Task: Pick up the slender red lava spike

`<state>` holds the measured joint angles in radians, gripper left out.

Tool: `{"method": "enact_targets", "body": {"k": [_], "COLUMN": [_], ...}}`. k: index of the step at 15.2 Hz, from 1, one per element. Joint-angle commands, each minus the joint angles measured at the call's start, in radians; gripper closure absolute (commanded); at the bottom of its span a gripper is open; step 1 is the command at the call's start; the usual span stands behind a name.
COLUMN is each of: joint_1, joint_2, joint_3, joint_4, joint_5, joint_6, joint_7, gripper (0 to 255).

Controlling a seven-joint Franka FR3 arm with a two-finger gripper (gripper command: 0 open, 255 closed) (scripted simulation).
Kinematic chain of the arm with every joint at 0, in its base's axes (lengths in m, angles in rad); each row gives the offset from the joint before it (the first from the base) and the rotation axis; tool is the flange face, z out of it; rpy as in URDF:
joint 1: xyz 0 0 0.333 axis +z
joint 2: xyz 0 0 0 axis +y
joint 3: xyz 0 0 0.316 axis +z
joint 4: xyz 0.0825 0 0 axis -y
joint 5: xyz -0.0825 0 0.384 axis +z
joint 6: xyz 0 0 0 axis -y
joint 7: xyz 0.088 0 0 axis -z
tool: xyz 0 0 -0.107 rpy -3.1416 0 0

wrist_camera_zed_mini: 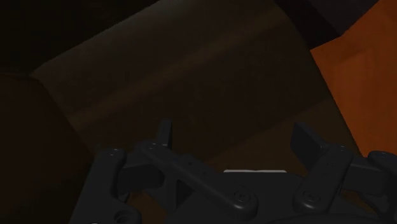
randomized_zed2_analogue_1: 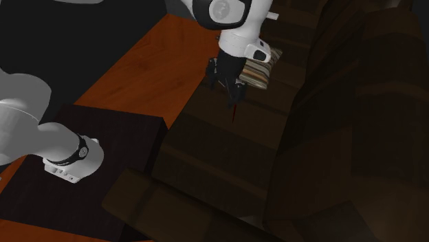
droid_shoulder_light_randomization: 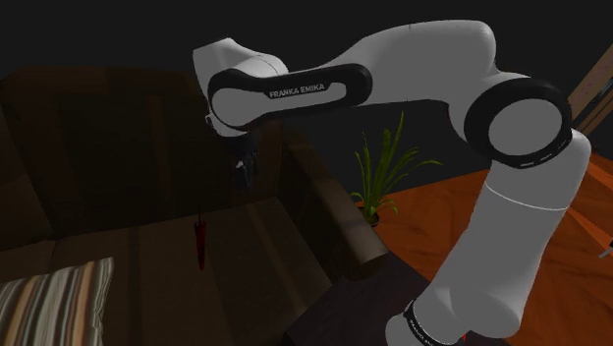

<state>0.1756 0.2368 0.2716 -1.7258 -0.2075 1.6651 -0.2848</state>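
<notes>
White arm (droid_shoulder_light_randomization: 422, 59), black joints, FRANKA EMIKA lettering

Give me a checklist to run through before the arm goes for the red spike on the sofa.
1. Pincer open: ok, fingers stand apart.
2. Pincer empty: ok, nothing clasped.
3. Spike between the fingers: not ok, the wrist view has bare seat there.
4. Spike apart from pillow: ok.
5. Spike upright or lying flat: upright.
</notes>
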Motion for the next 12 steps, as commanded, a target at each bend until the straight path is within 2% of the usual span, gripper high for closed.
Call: {"method": "enact_targets", "body": {"k": [1, 6, 12], "joint_1": [0.027, 0.116, 0.248], "joint_2": [0.079, 0.291, 0.557], "joint_3": [0.011, 0.028, 0.024], "joint_4": [0.077, 0.29, 0.594], "joint_5": [-0.04, -0.137, -0.242], "joint_6": [-0.023, -0.086, -0.186], "joint_7": [-0.013, -0.049, -0.129], "gripper": [0, 0, 0]}}
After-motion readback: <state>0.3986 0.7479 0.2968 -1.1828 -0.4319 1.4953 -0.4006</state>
